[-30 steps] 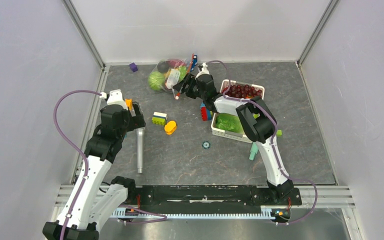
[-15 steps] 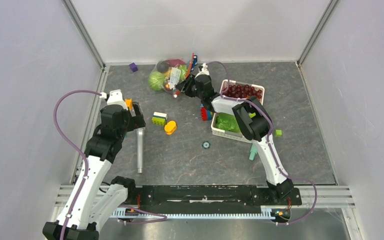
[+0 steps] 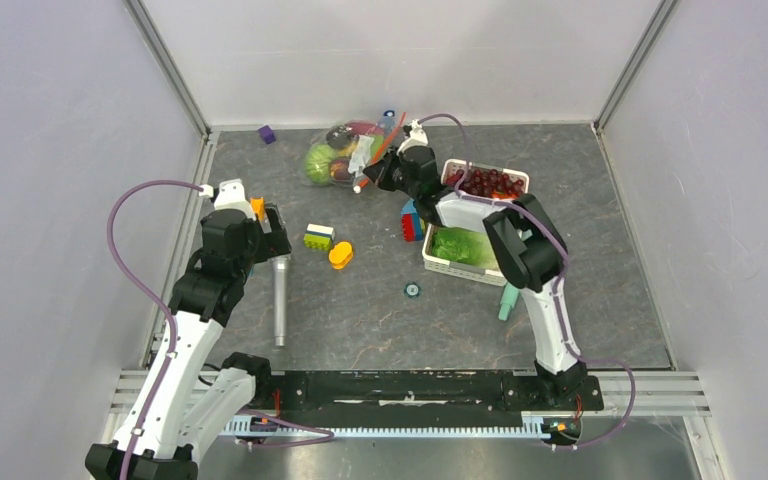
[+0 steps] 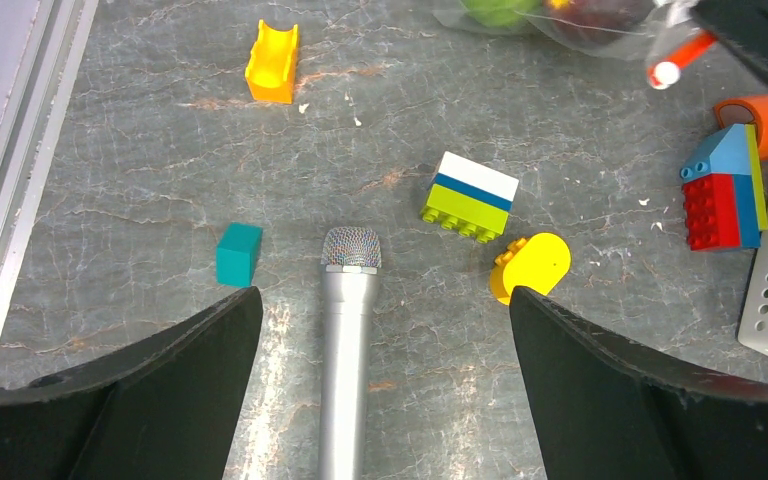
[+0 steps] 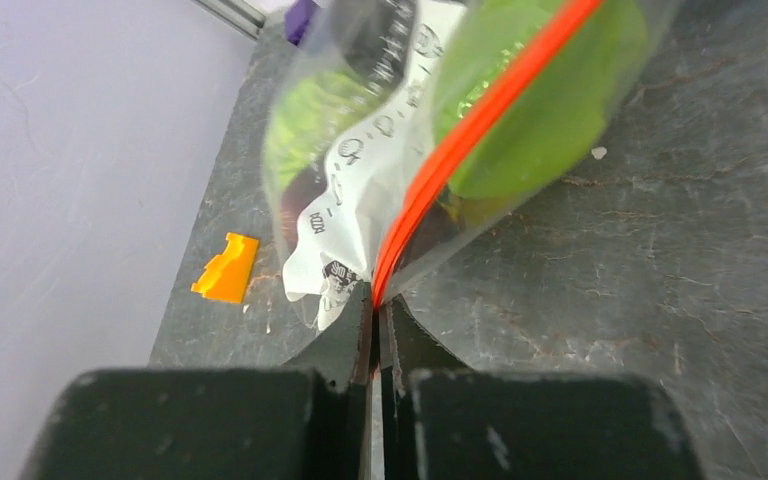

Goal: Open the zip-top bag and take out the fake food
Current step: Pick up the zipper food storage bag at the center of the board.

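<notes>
While the grey marbled table (image 3: pixel 380 320) sits between pale walls (image 3: pixel 390 50), right fingers (image 5: pixel 345 352) pinch the zip-top bag (image 5: pixel 360 170); left fingers (image 4: pixel 160 400) gape.

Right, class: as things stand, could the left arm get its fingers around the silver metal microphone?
Probably yes. The left fingers stand open, one to each side of the silver metal microphone, with nothing lying between; the small teal cube and rounded yellow block lie off to the sides.
</notes>
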### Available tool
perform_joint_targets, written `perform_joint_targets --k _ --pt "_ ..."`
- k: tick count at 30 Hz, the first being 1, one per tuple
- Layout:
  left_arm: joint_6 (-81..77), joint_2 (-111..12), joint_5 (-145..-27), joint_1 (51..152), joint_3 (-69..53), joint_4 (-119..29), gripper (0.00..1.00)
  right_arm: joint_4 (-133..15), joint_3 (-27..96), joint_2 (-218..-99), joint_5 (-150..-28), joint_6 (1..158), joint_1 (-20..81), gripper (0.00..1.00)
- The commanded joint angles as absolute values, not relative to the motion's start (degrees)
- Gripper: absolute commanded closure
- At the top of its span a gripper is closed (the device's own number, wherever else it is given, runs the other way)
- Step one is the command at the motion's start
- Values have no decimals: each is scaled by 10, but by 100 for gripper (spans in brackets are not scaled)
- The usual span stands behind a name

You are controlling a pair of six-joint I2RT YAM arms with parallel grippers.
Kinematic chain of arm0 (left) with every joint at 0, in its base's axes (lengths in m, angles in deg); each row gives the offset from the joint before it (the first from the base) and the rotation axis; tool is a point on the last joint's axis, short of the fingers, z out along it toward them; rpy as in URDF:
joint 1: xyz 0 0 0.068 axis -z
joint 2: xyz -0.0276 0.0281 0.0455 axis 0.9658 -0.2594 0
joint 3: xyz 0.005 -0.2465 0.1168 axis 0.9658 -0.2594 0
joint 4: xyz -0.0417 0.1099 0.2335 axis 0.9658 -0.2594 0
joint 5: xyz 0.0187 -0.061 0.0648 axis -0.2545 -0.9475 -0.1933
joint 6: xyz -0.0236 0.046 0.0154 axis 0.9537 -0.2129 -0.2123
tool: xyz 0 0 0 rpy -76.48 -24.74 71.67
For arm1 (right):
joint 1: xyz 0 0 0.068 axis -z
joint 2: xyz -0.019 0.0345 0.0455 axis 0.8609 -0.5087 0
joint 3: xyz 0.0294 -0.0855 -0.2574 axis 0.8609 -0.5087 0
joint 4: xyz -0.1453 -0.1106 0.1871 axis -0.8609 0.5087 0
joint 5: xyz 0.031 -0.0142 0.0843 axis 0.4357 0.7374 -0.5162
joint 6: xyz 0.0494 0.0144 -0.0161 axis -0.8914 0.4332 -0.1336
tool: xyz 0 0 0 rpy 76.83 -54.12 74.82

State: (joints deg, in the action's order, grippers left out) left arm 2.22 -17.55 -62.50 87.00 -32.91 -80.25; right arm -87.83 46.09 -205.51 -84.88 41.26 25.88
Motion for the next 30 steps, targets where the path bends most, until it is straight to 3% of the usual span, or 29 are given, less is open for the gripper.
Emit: perform_joint_targets --k 1,10,19,26,30 --pt "-2 -167 -623 870 -330 -791 0 -900 407 -1927 -831 491 260 100" --pt "-24 -141 -747 870 -366 -718 0 -860 288 -1779 -832 536 242 100" --pt "-47 -37 -902 872 -468 -559 0 -813 221 -1713 -840 554 215 100" --pt "-35 -13 -961 895 -495 -496 0 -774 253 -1686 -877 552 201 100" --pt "-34 0 -939 941 -524 -429 0 -731 281 -1670 -891 551 198 100"
